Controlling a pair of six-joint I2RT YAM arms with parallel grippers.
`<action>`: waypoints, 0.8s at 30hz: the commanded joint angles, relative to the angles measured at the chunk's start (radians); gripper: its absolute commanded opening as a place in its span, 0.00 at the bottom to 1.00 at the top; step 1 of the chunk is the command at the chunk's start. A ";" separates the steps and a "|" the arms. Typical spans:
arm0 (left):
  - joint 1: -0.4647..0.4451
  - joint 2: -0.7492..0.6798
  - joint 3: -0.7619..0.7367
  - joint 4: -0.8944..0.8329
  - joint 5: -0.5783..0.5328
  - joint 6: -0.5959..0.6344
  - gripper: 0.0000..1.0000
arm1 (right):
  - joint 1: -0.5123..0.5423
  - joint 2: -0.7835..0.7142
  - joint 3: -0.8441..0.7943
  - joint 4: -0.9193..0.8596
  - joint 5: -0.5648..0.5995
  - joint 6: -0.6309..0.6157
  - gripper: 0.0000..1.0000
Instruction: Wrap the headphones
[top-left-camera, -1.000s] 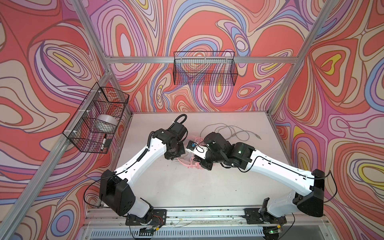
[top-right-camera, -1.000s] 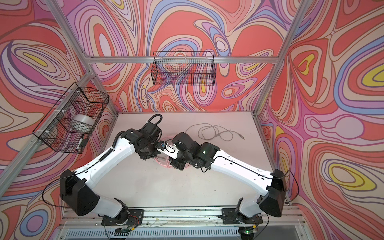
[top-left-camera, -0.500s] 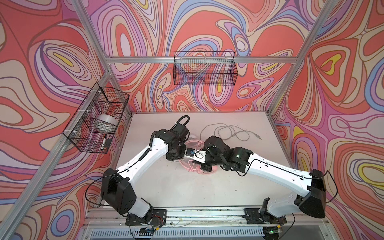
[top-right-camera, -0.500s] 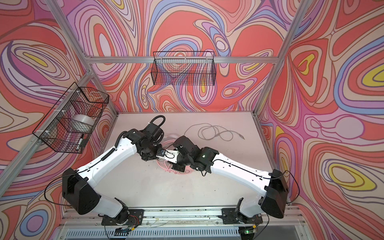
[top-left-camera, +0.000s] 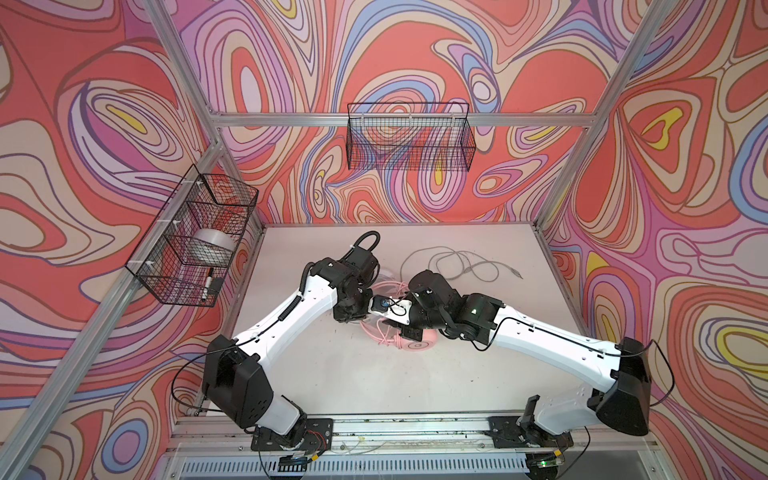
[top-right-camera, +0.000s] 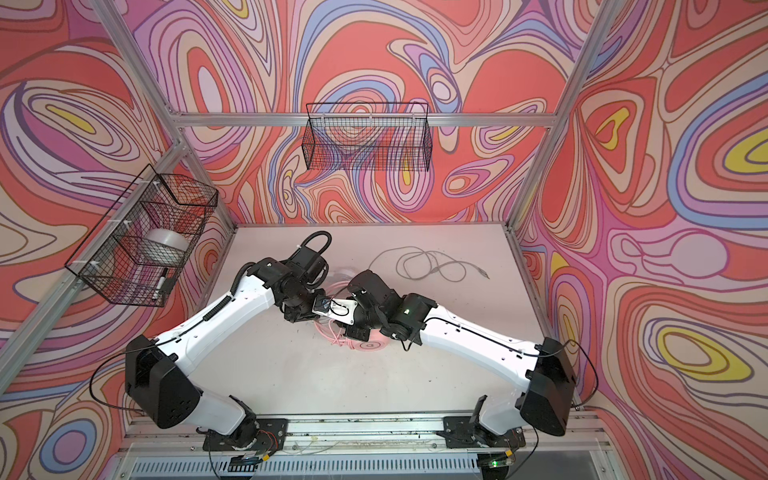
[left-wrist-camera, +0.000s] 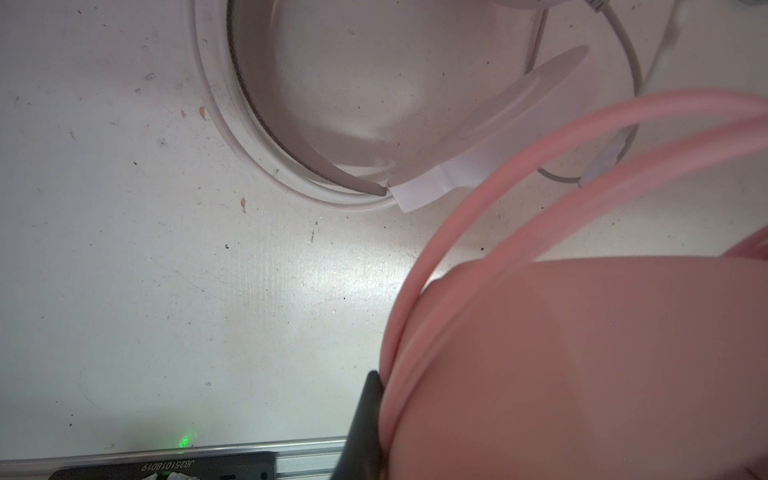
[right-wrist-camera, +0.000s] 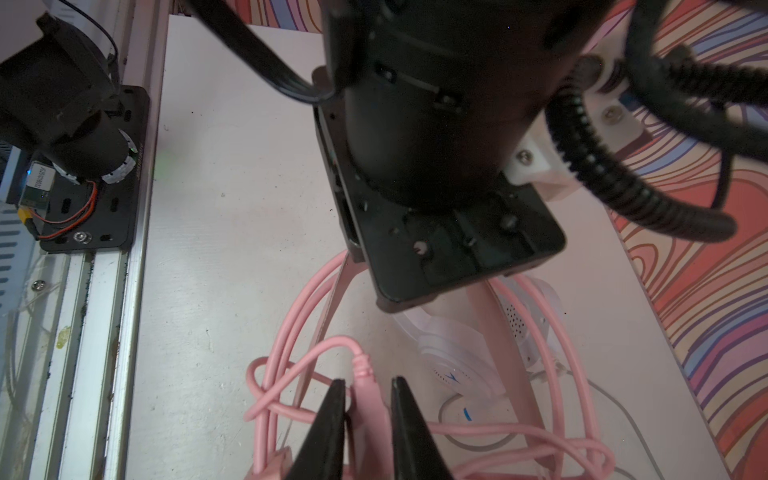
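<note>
Only the right wrist view shows right pincer spread around pink plug.

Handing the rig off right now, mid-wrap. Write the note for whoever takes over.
Left gripper: shut, apparently pinching the pink headset.
Right gripper: slightly open, straddling the plug end of the pink cable.
Pink cable: in loose loops around the headband, end not tucked.
White headset: on the table behind, grey-white cable sprawled unwound.
Left to do: secure the pink end, then wrap the white cable.
</note>
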 joint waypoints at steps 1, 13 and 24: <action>-0.010 -0.002 0.003 0.011 0.062 0.002 0.00 | -0.011 0.026 0.007 0.016 0.021 0.022 0.24; -0.010 0.002 -0.025 0.025 0.088 -0.006 0.00 | -0.053 0.011 -0.017 0.016 0.022 0.090 0.32; -0.010 -0.004 -0.041 0.029 0.092 -0.015 0.00 | -0.062 0.022 0.004 -0.004 0.036 0.114 0.40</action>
